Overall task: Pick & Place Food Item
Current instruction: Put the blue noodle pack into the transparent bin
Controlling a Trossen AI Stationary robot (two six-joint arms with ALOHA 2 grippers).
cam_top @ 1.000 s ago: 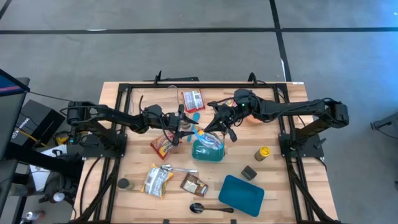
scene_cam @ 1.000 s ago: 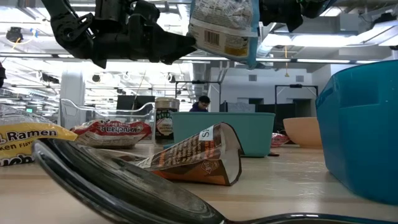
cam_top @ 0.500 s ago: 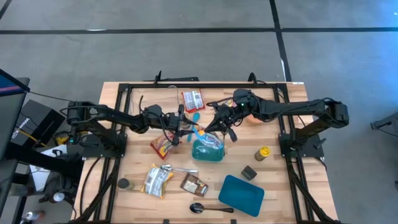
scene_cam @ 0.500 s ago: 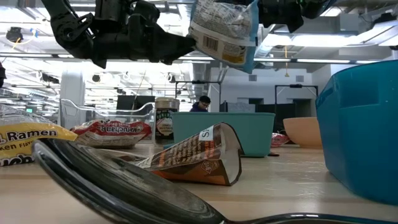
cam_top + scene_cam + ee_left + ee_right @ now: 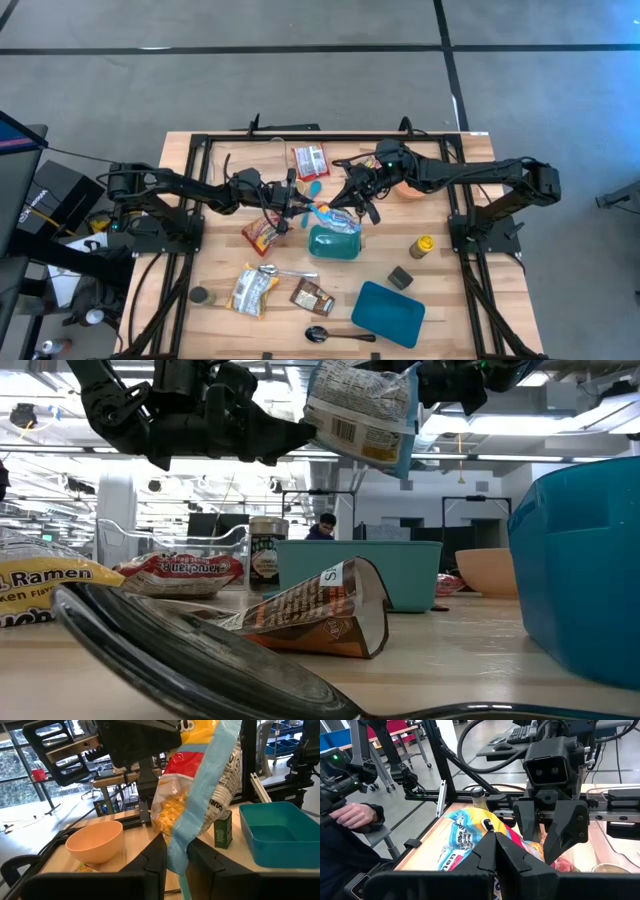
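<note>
A snack bag (image 5: 327, 213), white and yellow with a light-blue sealed edge, hangs in the air over the teal container (image 5: 335, 244) at the table's middle. It also shows in the low view (image 5: 362, 408). My left gripper (image 5: 297, 207) comes from the table's left and my right gripper (image 5: 350, 197) from the right. Both are shut on the bag. The left wrist view shows the bag's yellow contents (image 5: 172, 815) close up. My left gripper pinches the bag's light-blue sealed edge (image 5: 181, 845) between its two fingers, coming about level from the table's left. The bag is clear of the table and container. My right gripper pinches the bag's opposite, upper end (image 5: 485, 831) between its shut fingers, slanting down from the table's right. The bag hangs tilted below it, lifted clear.
A red packet (image 5: 262, 236), a ramen packet (image 5: 254, 288), a brown packet (image 5: 312, 297), a spoon (image 5: 335, 335) and a blue tray (image 5: 388, 310) lie nearer. An orange bowl (image 5: 408, 191) and yellow bottle (image 5: 422, 245) are at right. A person's hand (image 5: 355, 815) shows beyond the table.
My right gripper has shifted only slightly with the bag's end. The bag has tipped a little further. My left gripper has kept its place on the blue edge.
</note>
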